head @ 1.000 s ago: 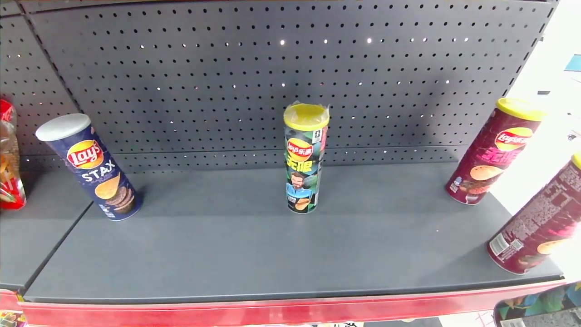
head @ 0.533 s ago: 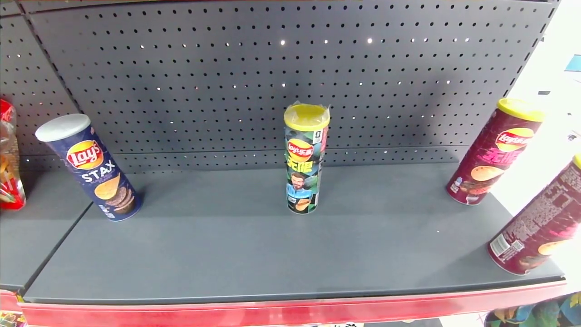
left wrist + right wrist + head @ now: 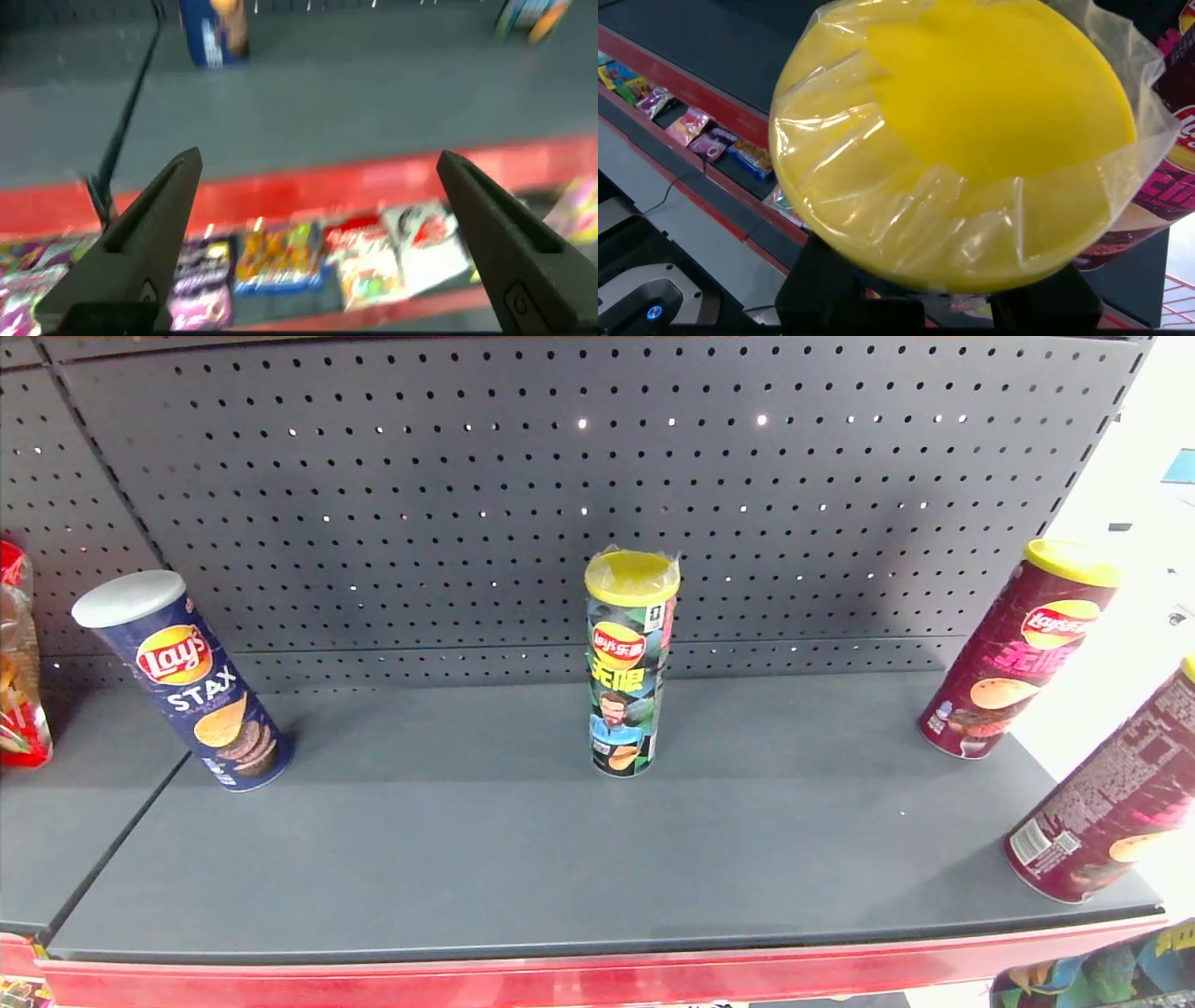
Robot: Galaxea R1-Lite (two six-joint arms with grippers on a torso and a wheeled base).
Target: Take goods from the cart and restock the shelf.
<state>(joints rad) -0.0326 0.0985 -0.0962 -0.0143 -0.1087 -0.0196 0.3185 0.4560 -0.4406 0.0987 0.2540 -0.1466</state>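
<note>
A grey shelf (image 3: 523, 840) holds a blue chip can (image 3: 187, 681) at the left, a multicolour can with a yellow lid (image 3: 627, 663) in the middle, and two maroon cans (image 3: 1022, 649) (image 3: 1106, 803) at the right. My right gripper (image 3: 924, 299) is shut on another multicolour chip can (image 3: 957, 131); its wrapped yellow lid faces the wrist camera, and its body shows below the shelf's right corner (image 3: 1092, 975). My left gripper (image 3: 322, 233) hangs open and empty in front of the shelf's red front edge (image 3: 308, 182).
A perforated back panel (image 3: 560, 495) closes the shelf behind. A red snack bag (image 3: 14, 663) sits on the neighbouring shelf at the far left. Snack packets (image 3: 280, 266) line a lower shelf. Bare shelf lies between the standing cans.
The held can at the lower right corner of the head view has shifted slightly. The cans on the shelf have not moved.
</note>
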